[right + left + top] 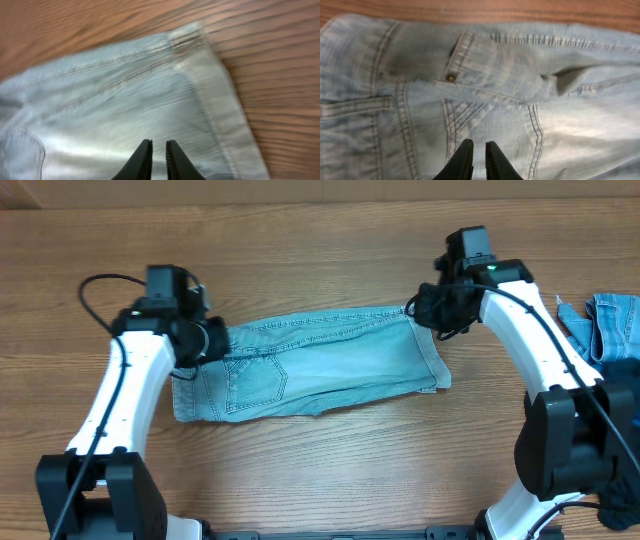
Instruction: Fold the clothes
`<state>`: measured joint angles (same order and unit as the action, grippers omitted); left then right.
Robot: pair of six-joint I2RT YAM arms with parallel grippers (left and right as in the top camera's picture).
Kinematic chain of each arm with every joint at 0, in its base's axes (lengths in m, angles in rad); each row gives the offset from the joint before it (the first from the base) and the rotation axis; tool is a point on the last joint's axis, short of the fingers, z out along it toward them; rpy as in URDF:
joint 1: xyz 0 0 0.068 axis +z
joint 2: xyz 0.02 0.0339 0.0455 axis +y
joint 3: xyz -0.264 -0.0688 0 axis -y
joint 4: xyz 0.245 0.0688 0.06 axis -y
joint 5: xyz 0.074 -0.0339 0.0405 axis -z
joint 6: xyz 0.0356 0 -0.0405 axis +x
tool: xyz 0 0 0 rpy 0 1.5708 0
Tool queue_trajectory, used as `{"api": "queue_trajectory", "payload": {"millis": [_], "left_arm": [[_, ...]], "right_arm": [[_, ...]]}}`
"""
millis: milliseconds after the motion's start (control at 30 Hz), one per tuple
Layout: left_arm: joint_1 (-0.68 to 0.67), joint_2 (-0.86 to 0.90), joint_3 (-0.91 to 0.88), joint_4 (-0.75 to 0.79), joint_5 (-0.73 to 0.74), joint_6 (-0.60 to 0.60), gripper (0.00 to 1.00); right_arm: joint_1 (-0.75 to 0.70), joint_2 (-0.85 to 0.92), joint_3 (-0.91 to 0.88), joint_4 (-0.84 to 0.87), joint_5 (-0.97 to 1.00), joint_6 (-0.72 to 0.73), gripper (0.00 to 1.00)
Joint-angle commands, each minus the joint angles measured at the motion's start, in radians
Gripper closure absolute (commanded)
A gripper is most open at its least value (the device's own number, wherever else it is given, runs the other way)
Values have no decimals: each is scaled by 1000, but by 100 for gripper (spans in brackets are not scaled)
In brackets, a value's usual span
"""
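Pale blue denim jeans (320, 365) lie folded into a flat band across the middle of the table. My left gripper (215, 340) hovers over the waist end, above the stitched back pocket (490, 115) and a rivet (451, 78). Its jaws (479, 145) stand a narrow slit apart with nothing between them. My right gripper (425, 308) is over the far right corner of the jeans (150, 95), near the hemmed edge (220, 100). Its fingers (159, 144) are also slightly apart and empty, above the cloth.
More pale denim clothes (612, 325) lie bunched at the table's right edge, beside the right arm. Bare wooden table (300, 240) surrounds the jeans.
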<state>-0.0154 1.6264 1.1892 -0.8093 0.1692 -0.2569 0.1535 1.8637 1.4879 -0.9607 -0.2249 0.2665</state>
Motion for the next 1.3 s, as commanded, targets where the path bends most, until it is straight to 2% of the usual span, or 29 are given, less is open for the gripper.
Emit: {"api": "queue_trajectory", "payload": {"millis": [0, 67, 100, 233, 300, 367, 500, 567, 767, 800, 867, 900, 933, 967, 1000, 1100, 1200, 1267], "left_arm": [[-51, -10, -124, 72, -110, -85, 87], [-58, -10, -233, 153, -125, -228, 88], [-58, -10, -297, 209, -126, -253, 89], [-58, -10, -402, 322, -216, -243, 84], [-57, -10, -391, 454, -175, -119, 80], [-56, -6, -367, 497, -172, -116, 80], [-56, 47, -280, 483, -176, -48, 80], [-56, 104, -209, 438, -176, -29, 80], [-56, 192, -105, 425, -169, 0, 76], [-56, 192, -63, 398, -169, 1, 74], [-56, 192, 73, 271, -169, 28, 63], [-56, 192, 174, 175, -170, 51, 52], [-56, 192, 283, 72, -180, 57, 46], [-55, 192, 373, -8, -180, 63, 43], [-55, 191, 506, -129, -180, 63, 42], [-55, 191, 640, -271, -180, 63, 40], [-50, 191, 711, -413, -167, 63, 38], [-50, 191, 712, -458, -142, 63, 35]], "right_arm": [[64, -3, -12, 17, -49, -119, 81], [121, -1, -81, 100, -6, -118, 76], [137, -1, -119, 140, 5, -118, 75], [160, 0, -306, 315, 65, -22, 77], [154, 0, -373, 330, 80, 29, 81], [154, 0, -426, 328, 158, 107, 81], [140, 0, -474, 295, 272, 268, 82], [101, 0, -494, 221, 329, 454, 83], [64, 0, -503, 243, 313, 462, 84], [63, -1, -476, 251, 298, 417, 84], [60, -7, -373, 221, 195, 254, 72], [59, -16, -312, 168, 165, 233, 62], [50, -36, -242, 111, 135, 233, 47], [29, -56, -201, 87, 80, 220, 40], [-2, -77, -174, 81, 22, 196, 36], [-94, -110, -163, 53, -46, 175, 27], [-249, -100, -165, 3, -102, 32, 23], [-311, -93, -173, -11, -103, -14, 19]]}}
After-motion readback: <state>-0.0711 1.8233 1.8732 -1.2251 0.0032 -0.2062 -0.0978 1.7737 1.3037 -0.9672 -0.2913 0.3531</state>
